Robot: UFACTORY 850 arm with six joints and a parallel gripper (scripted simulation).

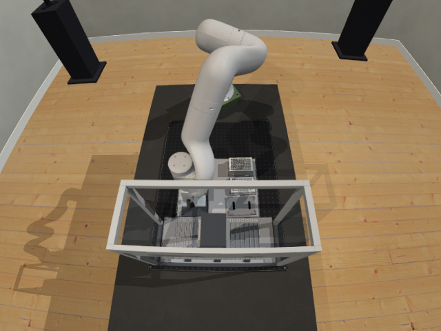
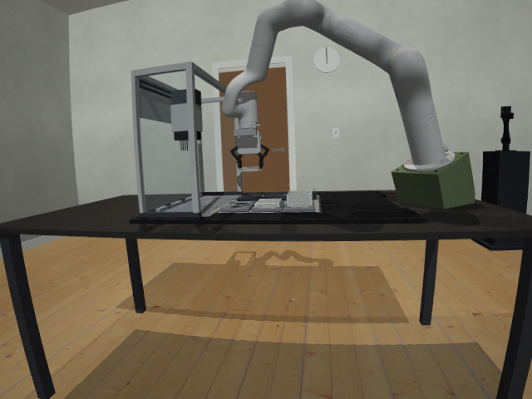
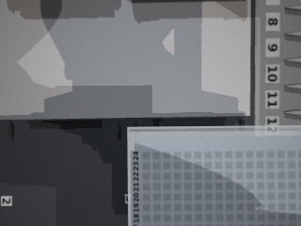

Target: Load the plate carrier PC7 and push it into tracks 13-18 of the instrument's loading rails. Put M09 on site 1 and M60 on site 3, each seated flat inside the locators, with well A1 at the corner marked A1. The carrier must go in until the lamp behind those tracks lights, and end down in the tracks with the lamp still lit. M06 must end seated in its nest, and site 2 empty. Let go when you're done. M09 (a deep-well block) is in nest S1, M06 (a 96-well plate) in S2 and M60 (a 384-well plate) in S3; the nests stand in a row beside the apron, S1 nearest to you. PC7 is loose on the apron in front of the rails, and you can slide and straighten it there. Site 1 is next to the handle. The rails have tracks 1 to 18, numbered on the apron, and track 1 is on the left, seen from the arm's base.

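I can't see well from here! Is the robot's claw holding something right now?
Gripper: closed on the pale, flat 384-well plate M60, held in the air above the table.

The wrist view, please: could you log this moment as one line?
stage: carry | gripper: shut on pale translucent 384-well plate M60 | height: well above the black table | below: grey apron, track labels at right

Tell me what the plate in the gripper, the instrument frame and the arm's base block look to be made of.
Plate M60, shut in the gripper: likely translucent plastic, pale, the dark surface below showing faintly through its fine well grid.
Instrument frame: probably painted or anodised metal, with matte light-grey square bars.
Base block: matte green, flat-faced; paint over metal or plastic, hard to tell which.
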